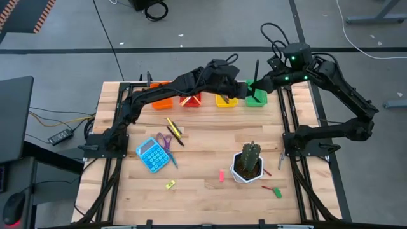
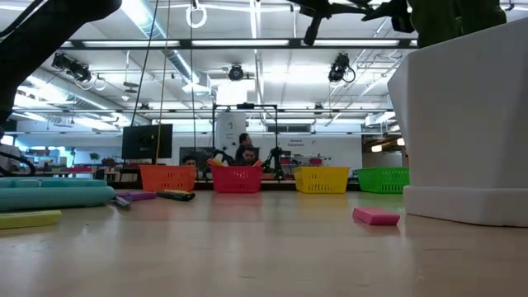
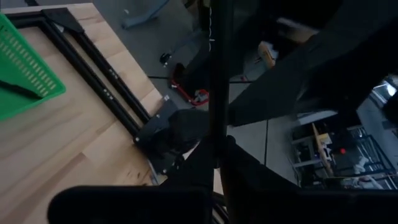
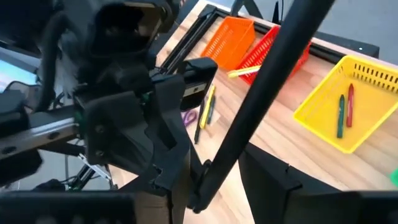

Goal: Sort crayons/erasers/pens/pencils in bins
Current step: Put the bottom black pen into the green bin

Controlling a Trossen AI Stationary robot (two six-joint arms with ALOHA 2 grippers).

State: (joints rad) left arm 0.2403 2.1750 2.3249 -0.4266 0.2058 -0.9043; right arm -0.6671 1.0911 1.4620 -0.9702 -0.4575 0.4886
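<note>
Both arms meet over the far edge of the table, above the row of four slotted plastic bins: orange (image 1: pixel 162 102), red (image 1: pixel 191 100), yellow (image 1: pixel 226 100), green (image 1: pixel 255 99).

Left gripper (image 1: pixel 247 86) reaches across from its own side to hang by the green bin. Its wrist view shows the fingers pressed together on a slim black pen (image 1: pixel 256 71), which stands near upright.

Right gripper (image 1: pixel 262 81) comes in from the other side at the same spot. In its wrist view the pen runs slantwise through its jaws, which look spread wider than the pen, with bare wood showing between pen and one finger. My read is a pass from one arm to the other, or the right arm steadying the pen. Which, I can't tell.

The upright hold makes sense, since the bins are small and a long stick goes in end first.

- Yellow bin holds a green and a red crayon (image 4: pixel 351 99).
- Red bin holds a yellow pencil (image 4: pixel 245 72).
- Loose on the wooden table (image 1: pixel 203 137): yellow pencils and dark pens (image 1: pixel 173 128), a pink eraser (image 1: pixel 221 175), a yellow-green eraser (image 1: pixel 170 184), and a red crayon beside a small green piece (image 1: pixel 273 189).
- Not for sorting: a blue calculator (image 1: pixel 151 154), purple-handled scissors (image 1: pixel 164 141) and a white cactus pot (image 1: pixel 248 168).

Plenty left to do.
</note>
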